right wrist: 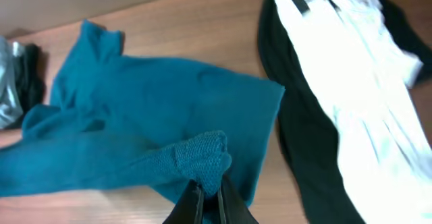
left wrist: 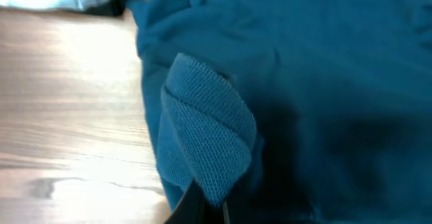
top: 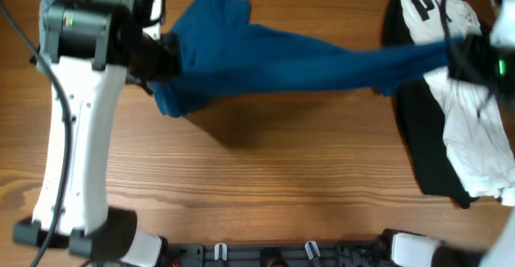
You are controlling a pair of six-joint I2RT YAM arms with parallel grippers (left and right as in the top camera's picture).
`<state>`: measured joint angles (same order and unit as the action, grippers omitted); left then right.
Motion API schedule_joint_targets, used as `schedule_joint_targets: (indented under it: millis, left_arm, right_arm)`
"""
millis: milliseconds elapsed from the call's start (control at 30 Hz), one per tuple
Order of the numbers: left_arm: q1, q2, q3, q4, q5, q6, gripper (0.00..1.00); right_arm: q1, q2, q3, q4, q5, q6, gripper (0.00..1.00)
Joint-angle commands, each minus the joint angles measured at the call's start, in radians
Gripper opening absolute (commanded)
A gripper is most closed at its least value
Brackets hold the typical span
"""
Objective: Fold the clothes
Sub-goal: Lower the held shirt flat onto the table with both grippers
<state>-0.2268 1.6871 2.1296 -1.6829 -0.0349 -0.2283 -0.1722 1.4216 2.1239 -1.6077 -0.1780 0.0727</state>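
Between both grippers, over the wooden table (top: 282,195), a large plain dark-blue shirt (top: 273,58) hangs stretched.
The left gripper (left wrist: 202,207) is clamped on a ribbed blue hem, its fingers mostly cut off at the frame's bottom edge; the right gripper (right wrist: 209,198) pinches another ribbed edge. Overhead, the left arm hides its grip, and the right blurs above a white black-printed shirt (top: 471,130) lying on black fabric (top: 426,162).

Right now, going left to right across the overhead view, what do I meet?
Left arm → blue shirt, stretched between both grippers → black garment → white shirt lying on it.
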Motion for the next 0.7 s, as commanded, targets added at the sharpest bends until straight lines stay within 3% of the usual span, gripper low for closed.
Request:
schedule_joint_targets:
  millis: [0,300,500,667]
  left_arm:
    - [-0.035,-0.109,-0.131,-0.001,0.008,-0.101,0.04]
    - [-0.085,-0.192,-0.488,0.026,-0.053,-0.293,0.04]
    - [-0.085,-0.258,-0.727,0.176,-0.098,-0.432,0.04]
    - [-0.085,-0.241,-0.798,0.382,-0.097,-0.431,0.04]
  right_arm:
    - [-0.002,-0.134,-0.239,0.002,0.057,0.037,0.04]
    - [-0.006,-0.288,-0.813,0.063,0.183,0.171,0.04]
    - [-0.009,-0.255,-0.891,0.157,0.183,0.212,0.04]
    - [-0.009,-0.166,-0.900,0.226,0.177,0.216,0.04]
